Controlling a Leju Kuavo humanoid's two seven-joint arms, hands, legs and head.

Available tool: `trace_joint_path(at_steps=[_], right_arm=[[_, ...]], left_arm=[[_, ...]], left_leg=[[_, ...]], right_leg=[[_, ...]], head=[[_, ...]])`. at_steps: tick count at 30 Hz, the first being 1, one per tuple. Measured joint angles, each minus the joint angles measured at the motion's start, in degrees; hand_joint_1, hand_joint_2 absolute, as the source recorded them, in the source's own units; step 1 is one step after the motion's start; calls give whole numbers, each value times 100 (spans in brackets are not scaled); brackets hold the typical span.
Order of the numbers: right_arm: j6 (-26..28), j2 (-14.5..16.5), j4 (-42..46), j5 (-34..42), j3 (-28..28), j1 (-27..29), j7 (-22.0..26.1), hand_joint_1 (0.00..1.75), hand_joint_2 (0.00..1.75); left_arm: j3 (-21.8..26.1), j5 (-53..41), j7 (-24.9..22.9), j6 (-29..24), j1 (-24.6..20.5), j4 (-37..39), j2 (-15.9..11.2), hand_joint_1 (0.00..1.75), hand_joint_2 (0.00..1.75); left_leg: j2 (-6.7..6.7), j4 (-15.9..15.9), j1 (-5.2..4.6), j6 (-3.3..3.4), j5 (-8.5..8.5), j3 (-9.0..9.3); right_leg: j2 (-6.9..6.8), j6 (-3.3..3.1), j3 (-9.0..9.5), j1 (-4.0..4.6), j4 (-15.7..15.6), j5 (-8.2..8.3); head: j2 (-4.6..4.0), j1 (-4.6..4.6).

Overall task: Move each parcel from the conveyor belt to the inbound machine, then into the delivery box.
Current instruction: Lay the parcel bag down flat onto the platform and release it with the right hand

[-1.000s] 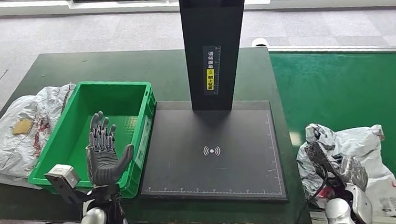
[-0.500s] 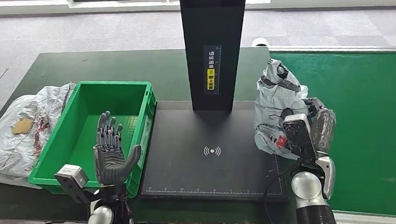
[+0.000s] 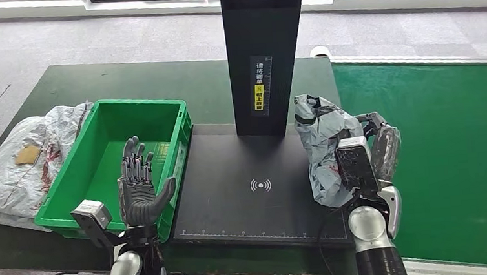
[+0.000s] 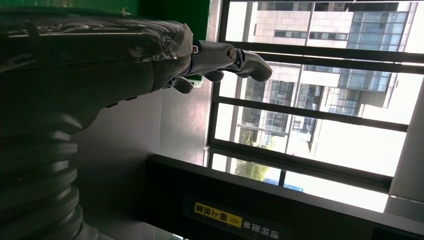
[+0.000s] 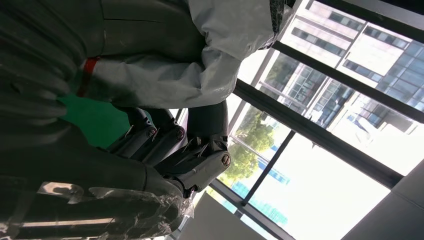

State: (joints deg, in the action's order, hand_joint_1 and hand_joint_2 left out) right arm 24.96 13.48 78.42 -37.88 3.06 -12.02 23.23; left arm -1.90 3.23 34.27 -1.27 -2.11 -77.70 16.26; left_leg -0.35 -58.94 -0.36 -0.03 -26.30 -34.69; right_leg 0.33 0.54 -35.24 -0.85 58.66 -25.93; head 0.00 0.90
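My right hand point(image 3: 378, 142) grips a crumpled grey plastic parcel point(image 3: 322, 146) and holds it upright above the right edge of the black inbound machine's plate point(image 3: 232, 203). In the right wrist view the parcel point(image 5: 200, 55) fills the space beside my curled fingers point(image 5: 195, 155). My left hand point(image 3: 139, 187) is raised, fingers spread, holding nothing, over the near right corner of the green delivery box point(image 3: 108, 131). The left wrist view shows this hand's fingers point(image 4: 225, 57) against the windows.
The machine's black upright column point(image 3: 262, 52) stands at the back of the plate. The green conveyor belt point(image 3: 448, 136) runs along the right. Another grey parcel point(image 3: 19, 163) lies on the dark table left of the box.
My right hand has lifted the parcel off the conveyor belt and carried it left to the right edge of the plate. The left hand has barely moved.
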Motion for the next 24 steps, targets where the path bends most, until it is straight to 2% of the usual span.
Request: trace_joint_path(at_steps=[24], right_arm=[[0,1,0,0,7,-4,0,175,175]], left_arm=[[0,0,0,0,-8,22,0,0,175]], left_leg=[[0,0,0,0,0,0]], right_leg=[[0,0,0,0,0,0]], head=[[0,-1]])
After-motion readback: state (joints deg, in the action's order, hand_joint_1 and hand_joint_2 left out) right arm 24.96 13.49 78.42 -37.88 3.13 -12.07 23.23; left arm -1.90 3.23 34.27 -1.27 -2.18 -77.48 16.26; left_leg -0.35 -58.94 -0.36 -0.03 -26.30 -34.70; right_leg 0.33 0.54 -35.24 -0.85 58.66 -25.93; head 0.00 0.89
